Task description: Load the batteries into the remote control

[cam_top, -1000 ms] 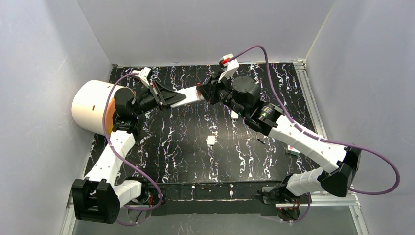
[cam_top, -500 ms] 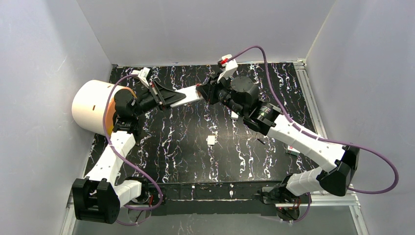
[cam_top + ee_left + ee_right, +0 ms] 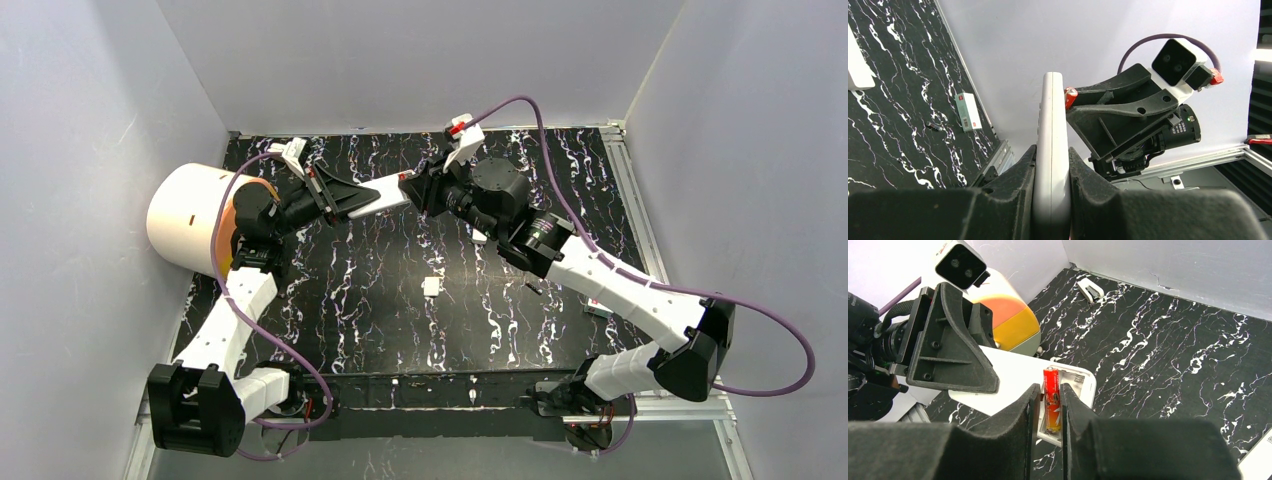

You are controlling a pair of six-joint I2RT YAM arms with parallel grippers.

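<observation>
My left gripper [image 3: 338, 198] is shut on the white remote control [image 3: 385, 194] and holds it in the air, its far end pointing right. In the left wrist view the remote [image 3: 1051, 115] stands edge-on between the pads. My right gripper [image 3: 424, 188] is slightly open around an orange-red battery [image 3: 1051, 399]. The battery lies lengthwise over the open battery compartment [image 3: 1077, 381] at the end of the remote [image 3: 1015, 371]. Its lower end reaches the compartment's near edge. The battery's red tip [image 3: 1070, 97] shows beside the remote in the left wrist view. No other batteries are clearly visible.
A white cylinder with an orange band [image 3: 188, 215] stands at the left. A small white piece [image 3: 431, 287] and a small dark item [image 3: 533, 289] lie mid-table. A white and red box [image 3: 598, 306] lies right. A small white object [image 3: 1090, 290] sits near the back wall.
My right gripper has opened a little around the battery. The left arm and remote have barely moved.
</observation>
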